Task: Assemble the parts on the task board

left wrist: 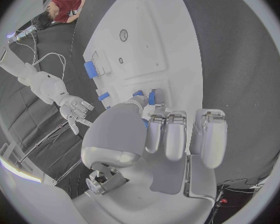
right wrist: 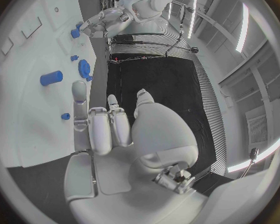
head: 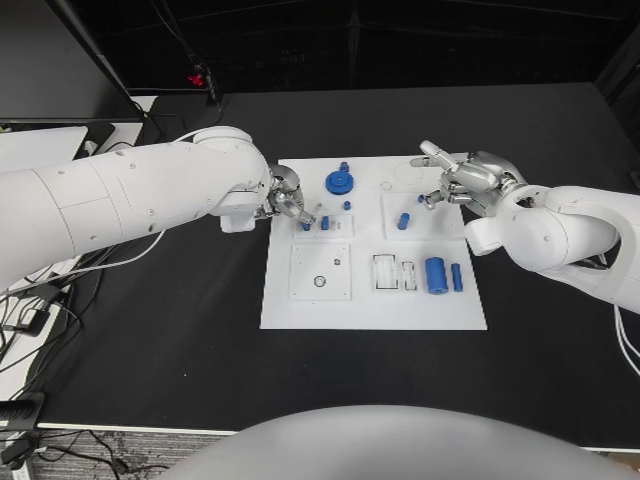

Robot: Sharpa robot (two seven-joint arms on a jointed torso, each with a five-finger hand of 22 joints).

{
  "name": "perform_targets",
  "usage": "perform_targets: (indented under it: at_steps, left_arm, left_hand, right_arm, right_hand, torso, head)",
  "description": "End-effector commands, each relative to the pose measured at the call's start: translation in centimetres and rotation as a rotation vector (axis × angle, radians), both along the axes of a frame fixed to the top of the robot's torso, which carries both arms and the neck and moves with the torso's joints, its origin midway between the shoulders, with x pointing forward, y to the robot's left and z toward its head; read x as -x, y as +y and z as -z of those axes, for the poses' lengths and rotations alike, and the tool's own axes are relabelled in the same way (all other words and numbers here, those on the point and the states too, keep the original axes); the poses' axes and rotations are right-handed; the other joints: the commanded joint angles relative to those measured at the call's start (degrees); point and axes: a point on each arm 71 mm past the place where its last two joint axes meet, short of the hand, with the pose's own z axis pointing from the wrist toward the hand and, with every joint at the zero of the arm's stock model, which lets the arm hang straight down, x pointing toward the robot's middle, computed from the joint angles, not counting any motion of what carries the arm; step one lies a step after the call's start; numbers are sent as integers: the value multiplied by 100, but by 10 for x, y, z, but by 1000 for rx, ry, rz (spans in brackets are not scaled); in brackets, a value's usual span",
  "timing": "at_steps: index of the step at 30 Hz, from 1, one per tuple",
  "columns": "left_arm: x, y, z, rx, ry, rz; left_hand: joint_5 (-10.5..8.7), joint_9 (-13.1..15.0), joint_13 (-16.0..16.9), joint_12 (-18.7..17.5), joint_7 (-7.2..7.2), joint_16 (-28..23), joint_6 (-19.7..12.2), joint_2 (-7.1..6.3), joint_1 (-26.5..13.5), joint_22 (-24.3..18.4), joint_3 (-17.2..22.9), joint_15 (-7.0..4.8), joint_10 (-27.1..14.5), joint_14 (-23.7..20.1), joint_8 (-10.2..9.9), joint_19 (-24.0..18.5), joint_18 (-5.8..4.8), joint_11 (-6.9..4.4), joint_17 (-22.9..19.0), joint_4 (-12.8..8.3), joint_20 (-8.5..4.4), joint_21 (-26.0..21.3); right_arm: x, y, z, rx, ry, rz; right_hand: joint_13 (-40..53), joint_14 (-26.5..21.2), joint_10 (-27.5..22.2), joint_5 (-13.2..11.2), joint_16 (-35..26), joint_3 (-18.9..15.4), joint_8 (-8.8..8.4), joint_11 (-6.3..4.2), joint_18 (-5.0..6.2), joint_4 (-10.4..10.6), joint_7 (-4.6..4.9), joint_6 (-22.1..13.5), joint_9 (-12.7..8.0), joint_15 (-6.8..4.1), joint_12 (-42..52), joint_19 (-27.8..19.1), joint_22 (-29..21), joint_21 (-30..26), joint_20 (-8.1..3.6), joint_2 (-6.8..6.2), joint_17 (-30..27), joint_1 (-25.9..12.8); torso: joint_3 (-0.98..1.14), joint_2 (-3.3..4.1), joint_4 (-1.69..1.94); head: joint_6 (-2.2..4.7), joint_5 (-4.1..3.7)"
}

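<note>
Black table point(head: 162, 330), white task board point(head: 372, 310) in the middle, your two hands at its far end.

Your left hand point(head: 284, 200) was bent down over two small blue pegs point(head: 314, 224), fingertips at them; whether it gripped one, I couldn't tell. Your right hand point(head: 464, 180) hovered beyond the board's far right corner, fingers loosely spread, holding nothing, likely waiting; the blue cylinder point(head: 436, 274) lay well nearer you.

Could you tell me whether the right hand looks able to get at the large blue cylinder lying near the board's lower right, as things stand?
Probably yes. The right hand hovers open over the task board's upper right edge, and the large blue cylinder lies exposed on the same side, with nothing over it.
</note>
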Motion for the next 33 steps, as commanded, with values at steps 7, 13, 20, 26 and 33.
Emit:
perform_targets:
  at_steps: [7, 13, 20, 26, 33]
  left_arm:
    - [0, 2, 1, -27, 17, 0]
    - [1, 3, 1, -38, 25, -2]
    - [1, 4, 1, -54, 24, -9]
    - [1, 5, 2, -64, 23, -13]
    - [1, 4, 2, -62, 28, -1]
  left_hand:
    - [47, 24, 1507, -25, -9, 5, 13, -38, 257, 1509, 115, -30, 599, 602, -17, 606, -37, -29, 1510, -17, -42, 18]
    - [55, 27, 1507, -25, -8, 5, 12, -43, 290, 1509, 130, -31, 599, 602, -15, 606, -37, -29, 1510, -19, -44, 18]
    - [61, 29, 1507, -25, -8, 5, 13, -47, 307, 1509, 137, -31, 599, 602, -14, 606, -37, -30, 1510, -20, -44, 18]
    - [61, 29, 1507, -25, -7, 5, 13, -46, 311, 1509, 140, -31, 599, 602, -14, 606, -37, -29, 1510, -17, -45, 18]
    - [-199, 16, 1507, -25, 37, 5, 27, -36, 41, 1509, 14, -7, 599, 602, -43, 606, -37, 10, 1510, 69, -39, 18]
  right_arm:
    - [0, 2, -1, -4, -5, -12]
    - [0, 1, -1, -4, -6, -11]
    - [0, 1, -1, -4, -6, -11]
    - [0, 1, -1, -4, -6, -11]
    - [0, 1, -1, -4, -6, -10]
  right_hand:
    - [612, -43, -21, 21, -18, -36, 30, 14, 85, -6, 7, 37, 7, -9, -5, -25, 7, -18, 1, 21, 362, 14]
    - [612, -43, -21, 21, -18, -36, 30, 14, 85, -6, 7, 37, 7, -9, -5, -25, 7, -18, 1, 21, 362, 14]
    - [612, -43, -21, 21, -18, -36, 30, 14, 85, -6, 7, 37, 7, -9, -5, -25, 7, -18, 1, 21, 362, 14]
    - [612, -43, -21, 21, -18, -36, 30, 14, 85, -6, 7, 37, 7, -9, -5, -25, 7, -18, 1, 21, 362, 14]
    - [612, -43, -21, 21, -18, -36, 30, 14, 85, -6, 7, 37, 7, -9, -5, -25, 7, -18, 1, 21, 362, 14]
  torso:
    - [-1, -1, 1]
    - [-1, 1, 1]
    - [2, 0, -1]
    - [0, 0, -5]
    - [0, 2, -2]
  head:
    - [-1, 2]
    - [4, 3]
    - [-3, 4]
    - [-6, 3]
    - [-6, -1]
